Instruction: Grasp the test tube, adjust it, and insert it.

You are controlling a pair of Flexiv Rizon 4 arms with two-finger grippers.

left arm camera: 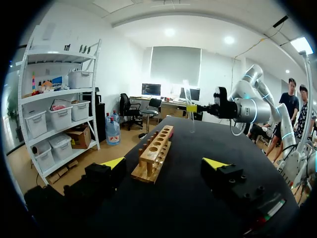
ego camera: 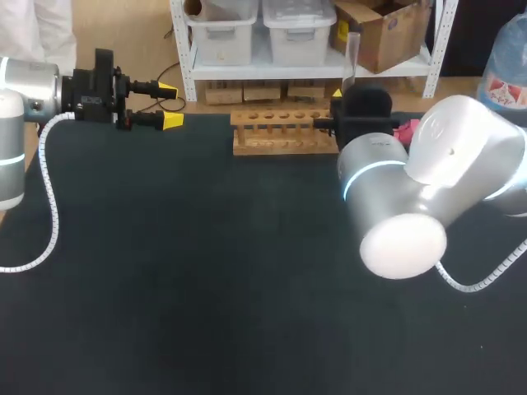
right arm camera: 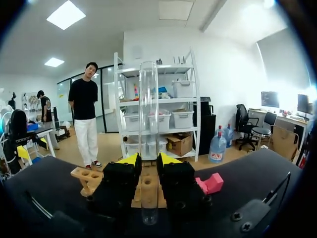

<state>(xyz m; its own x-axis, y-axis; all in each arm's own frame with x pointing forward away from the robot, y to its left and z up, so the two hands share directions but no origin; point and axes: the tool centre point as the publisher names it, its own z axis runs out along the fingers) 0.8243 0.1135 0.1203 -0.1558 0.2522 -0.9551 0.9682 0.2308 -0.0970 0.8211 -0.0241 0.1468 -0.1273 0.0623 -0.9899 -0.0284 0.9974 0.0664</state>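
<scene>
Tube (right arm camera: pixel 148 109): clear glass, slim, see-through. Long axis vertical, most of its length rising above the fingers, short lower end poking below. Right gripper (right arm camera: pixel 148 158) clamped on its lower part. Rack (right arm camera: pixel 147 192) close ahead, lower. Left gripper (ego camera: pixel 171 103): fingers apart, holding nothing.

The test tube (right arm camera: pixel 148 124) is clear and glossy, the rack (ego camera: pixel 280 132) pale, matt bare wood, the table (ego camera: pixel 206 271) covered in matt black, cloth-like material, the right arm (ego camera: pixel 428 189) smooth, shiny silver-white, and the left gripper (ego camera: pixel 170 104) matt black with yellow tips.
</scene>
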